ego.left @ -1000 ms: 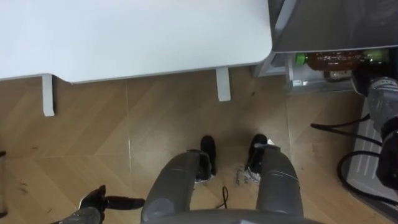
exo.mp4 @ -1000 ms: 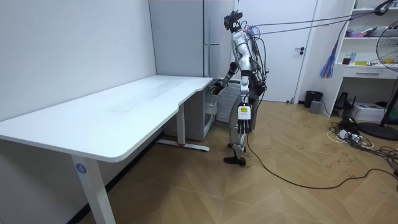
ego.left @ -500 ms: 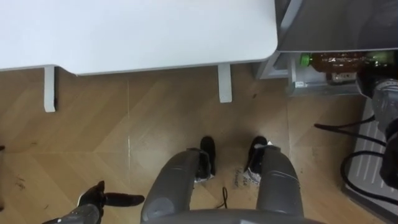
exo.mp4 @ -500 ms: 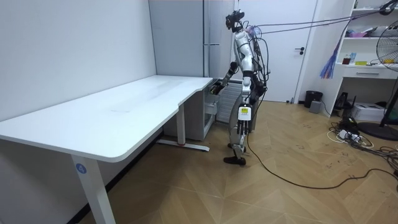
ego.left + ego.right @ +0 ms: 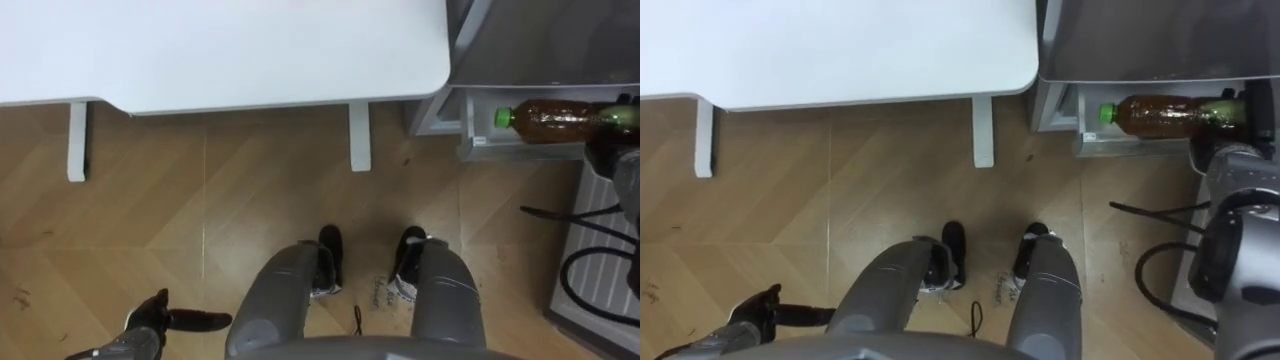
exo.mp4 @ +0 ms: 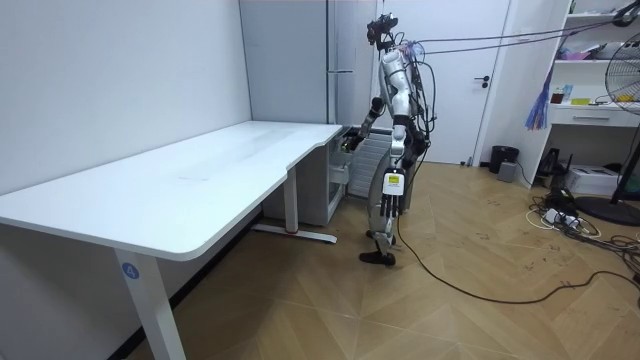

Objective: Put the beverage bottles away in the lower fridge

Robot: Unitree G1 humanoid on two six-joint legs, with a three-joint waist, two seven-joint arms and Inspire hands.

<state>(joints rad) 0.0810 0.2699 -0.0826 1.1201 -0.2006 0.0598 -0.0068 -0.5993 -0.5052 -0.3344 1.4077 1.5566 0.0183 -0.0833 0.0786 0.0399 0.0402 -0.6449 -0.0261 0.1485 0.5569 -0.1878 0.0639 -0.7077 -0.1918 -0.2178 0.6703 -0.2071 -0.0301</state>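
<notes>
The robot stands on the wood floor [image 5: 130,200] at the end of the white table [image 5: 220,50], next to the grey fridge [image 5: 540,40]. In the room view its body is upright and faces them both.

Its right arm reaches forward and a bit out to the side, toward the open lower part of the fridge. The right hand [image 5: 612,138] sits at the bottom end of 1 bottle [image 5: 550,113]. Its dark fingers seem to be wrapped round that end, but the hand is cut off at the side of the eye views, so the hold is hard to see well.

The left arm hangs straight down by the robot's side. The left hand [image 5: 165,322] is low beside the left leg. Its fingers are loose and mostly straight, and it has nothing in it.

The bottle lies flat on its side. It is clear plastic, full of brown drink, with a green cap [image 5: 503,116] and a green label near the bottom end. The cap points toward the table. The bottle is just past the table's right corner, at the mouth of the fridge's lower part, above a pale ledge there.
</notes>
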